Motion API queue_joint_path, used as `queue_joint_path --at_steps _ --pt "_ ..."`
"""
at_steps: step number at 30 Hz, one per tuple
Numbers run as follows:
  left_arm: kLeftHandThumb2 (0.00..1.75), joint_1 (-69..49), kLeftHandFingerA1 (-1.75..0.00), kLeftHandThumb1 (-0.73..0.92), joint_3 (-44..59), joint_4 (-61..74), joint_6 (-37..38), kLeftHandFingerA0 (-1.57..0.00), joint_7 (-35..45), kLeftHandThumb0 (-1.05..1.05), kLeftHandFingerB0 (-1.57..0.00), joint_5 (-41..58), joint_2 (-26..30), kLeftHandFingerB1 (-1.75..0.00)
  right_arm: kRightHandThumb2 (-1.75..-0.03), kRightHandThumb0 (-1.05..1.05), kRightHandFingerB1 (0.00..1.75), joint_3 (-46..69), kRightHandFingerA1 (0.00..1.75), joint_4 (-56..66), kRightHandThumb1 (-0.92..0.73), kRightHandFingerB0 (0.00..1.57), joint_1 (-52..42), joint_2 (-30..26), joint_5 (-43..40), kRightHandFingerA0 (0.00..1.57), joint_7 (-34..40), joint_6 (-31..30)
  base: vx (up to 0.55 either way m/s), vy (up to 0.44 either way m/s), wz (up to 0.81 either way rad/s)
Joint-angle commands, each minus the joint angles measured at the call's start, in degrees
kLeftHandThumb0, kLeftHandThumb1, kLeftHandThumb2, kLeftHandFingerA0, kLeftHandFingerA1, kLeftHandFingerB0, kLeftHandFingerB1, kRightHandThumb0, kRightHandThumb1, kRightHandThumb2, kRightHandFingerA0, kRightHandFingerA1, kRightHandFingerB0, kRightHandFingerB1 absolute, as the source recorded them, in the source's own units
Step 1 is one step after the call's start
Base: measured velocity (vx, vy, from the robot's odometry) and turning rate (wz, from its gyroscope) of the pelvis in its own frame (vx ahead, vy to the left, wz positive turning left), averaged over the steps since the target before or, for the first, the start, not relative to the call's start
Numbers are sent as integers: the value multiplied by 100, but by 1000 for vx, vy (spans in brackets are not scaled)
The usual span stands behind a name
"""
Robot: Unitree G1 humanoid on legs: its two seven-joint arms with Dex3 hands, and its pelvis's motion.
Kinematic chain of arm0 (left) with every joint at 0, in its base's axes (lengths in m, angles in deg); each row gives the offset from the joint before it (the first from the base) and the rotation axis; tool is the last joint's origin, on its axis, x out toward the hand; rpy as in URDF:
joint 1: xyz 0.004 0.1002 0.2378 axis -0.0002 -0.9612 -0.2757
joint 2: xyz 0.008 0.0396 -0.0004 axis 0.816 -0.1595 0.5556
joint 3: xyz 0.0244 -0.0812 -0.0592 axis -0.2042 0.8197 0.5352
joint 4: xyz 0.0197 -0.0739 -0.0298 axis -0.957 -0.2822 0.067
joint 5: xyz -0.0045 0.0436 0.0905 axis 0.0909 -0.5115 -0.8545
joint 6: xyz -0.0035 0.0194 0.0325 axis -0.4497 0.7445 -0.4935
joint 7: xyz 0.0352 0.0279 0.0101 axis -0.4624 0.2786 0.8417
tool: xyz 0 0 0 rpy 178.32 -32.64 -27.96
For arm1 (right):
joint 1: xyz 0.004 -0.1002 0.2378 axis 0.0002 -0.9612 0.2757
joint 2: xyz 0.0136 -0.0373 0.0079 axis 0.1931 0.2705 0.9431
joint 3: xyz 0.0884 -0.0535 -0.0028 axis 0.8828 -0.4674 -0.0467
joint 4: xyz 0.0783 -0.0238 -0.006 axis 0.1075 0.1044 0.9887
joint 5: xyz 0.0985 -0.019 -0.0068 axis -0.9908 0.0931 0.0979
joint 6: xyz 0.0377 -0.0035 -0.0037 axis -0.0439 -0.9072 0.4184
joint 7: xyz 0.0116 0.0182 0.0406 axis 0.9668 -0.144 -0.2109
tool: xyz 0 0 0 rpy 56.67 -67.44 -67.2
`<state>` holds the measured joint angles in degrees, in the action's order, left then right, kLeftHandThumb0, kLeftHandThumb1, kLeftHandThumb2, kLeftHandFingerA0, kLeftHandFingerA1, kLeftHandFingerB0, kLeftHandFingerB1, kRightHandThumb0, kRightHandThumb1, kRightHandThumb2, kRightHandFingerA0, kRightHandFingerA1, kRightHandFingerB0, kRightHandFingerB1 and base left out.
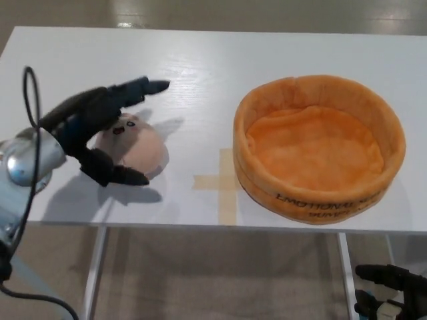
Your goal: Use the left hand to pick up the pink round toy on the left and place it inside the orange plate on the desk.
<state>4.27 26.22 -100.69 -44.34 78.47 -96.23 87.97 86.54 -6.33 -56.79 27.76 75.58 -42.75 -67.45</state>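
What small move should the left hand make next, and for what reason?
Probably close its fingers on the pink round toy. The left hand is open around the toy, thumb in front and fingers above, but does not grip it, and the toy sits on the table, outside the orange plate.

A white rectangular desk (220,60) with a faint wood-grain surface filled most of the view. A cross of beige tape (223,183) was stuck near its front edge. Beneath it, grey metal legs (95,273) stood on a light floor (220,280).
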Motion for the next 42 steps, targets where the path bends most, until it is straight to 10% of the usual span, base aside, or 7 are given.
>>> queue_joint_path --at_steps 1,6,11,12,16,36,42 --pt "65 431 0 34 -966 -1199 -141 0 -1540 -47 -6 -1868 -61 -19 -57 -17 51 8 64 -48 -58 69 -70 -19 -4 81 32 -26 0 0 0" --pt "69 554 -21 32 -1204 -1672 -121 0 -1768 -41 -3 -1878 -148 -30 -57 -18 52 10 66 -42 -59 69 -72 -18 -12 82 13 -15 0 0 0" --pt "95 645 -68 50 -1249 -1940 71 -58 -1914 -26 -6 -1772 -197 -45 -57 -19 52 3 65 -47 -59 69 -49 -29 -3 81 17 -46 0 0 0" --pt "64 675 -82 77 -1190 -2030 157 -92 -1909 -27 -57 -1648 -236 -38 -57 -19 51 0 65 -52 -59 70 -42 -28 1 82 25 -61 0 0 0" --pt "65 650 -166 83 -1047 -2198 387 -70 -2377 -28 -77 -1550 -344 -84 -57 -19 51 -16 62 -47 -59 70 -28 -25 17 81 54 -73 0 0 0" --pt "66 1087 -153 76 -541 -1947 1215 -84 -3211 -27 -74 -1573 -177 -51 -57 -19 51 -73 61 -45 -59 69 12 -46 36 81 73 -68 0 0 0" --pt "90 1520 -135 60 -155 -1485 1349 -102 -3164 -37 -70 -1522 -37 -103 -57 -19 52 -35 63 -60 -59 70 23 -26 4 82 98 -73 0 0 0"
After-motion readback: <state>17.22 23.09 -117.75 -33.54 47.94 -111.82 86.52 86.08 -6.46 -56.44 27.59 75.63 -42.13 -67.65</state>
